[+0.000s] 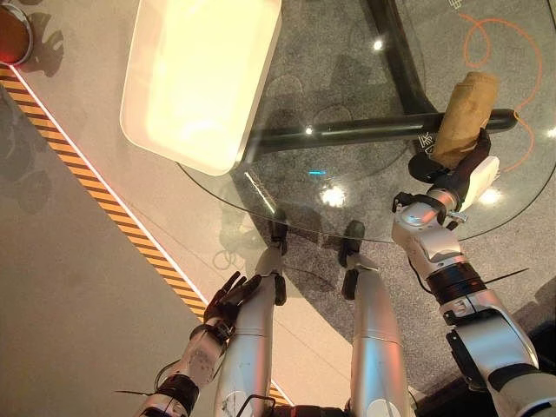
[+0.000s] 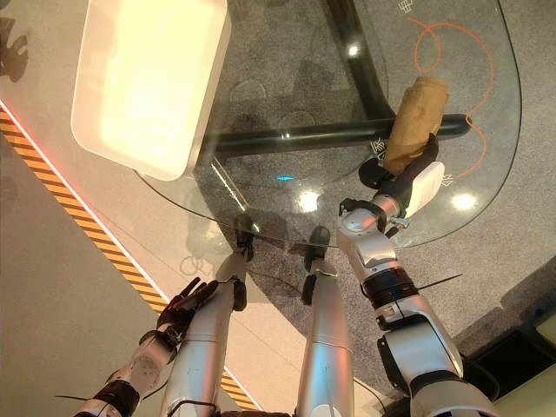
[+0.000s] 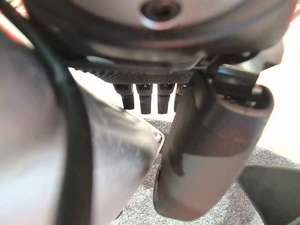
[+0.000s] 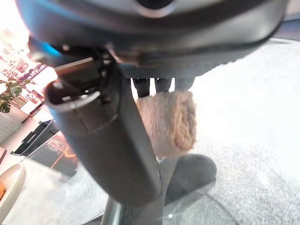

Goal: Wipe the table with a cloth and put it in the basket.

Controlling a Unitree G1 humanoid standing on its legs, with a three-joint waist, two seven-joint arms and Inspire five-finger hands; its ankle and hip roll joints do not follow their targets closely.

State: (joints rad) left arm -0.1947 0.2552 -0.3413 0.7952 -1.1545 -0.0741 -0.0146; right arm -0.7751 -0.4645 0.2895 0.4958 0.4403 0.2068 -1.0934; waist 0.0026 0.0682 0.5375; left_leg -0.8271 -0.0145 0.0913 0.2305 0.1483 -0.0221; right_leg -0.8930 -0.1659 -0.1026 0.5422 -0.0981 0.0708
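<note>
Grasping step: right hand on the cloth, basket not yet in play.

Right hand (image 1: 465, 169) has fingers open around the near end of the rolled tan cloth (image 1: 465, 113), which lies on the glass surface (image 1: 347, 187). Left hand (image 1: 228, 298) hangs relaxed and open, well below the cloth. Next, I judge: sweep, then carry across to the white basket (image 1: 143, 135).

A round glass tabletop (image 1: 365, 130) rests on a black tubular frame (image 1: 347, 132), with ceiling lights glinting off the glass. Beneath it lies grey speckled carpet (image 1: 304, 261). At nine o'clock the floor turns smooth and pale (image 1: 61, 287), bordered by a yellow-and-black hazard stripe (image 1: 104, 204) running diagonally. An orange cord (image 1: 504, 43) loops at two o'clock.
</note>
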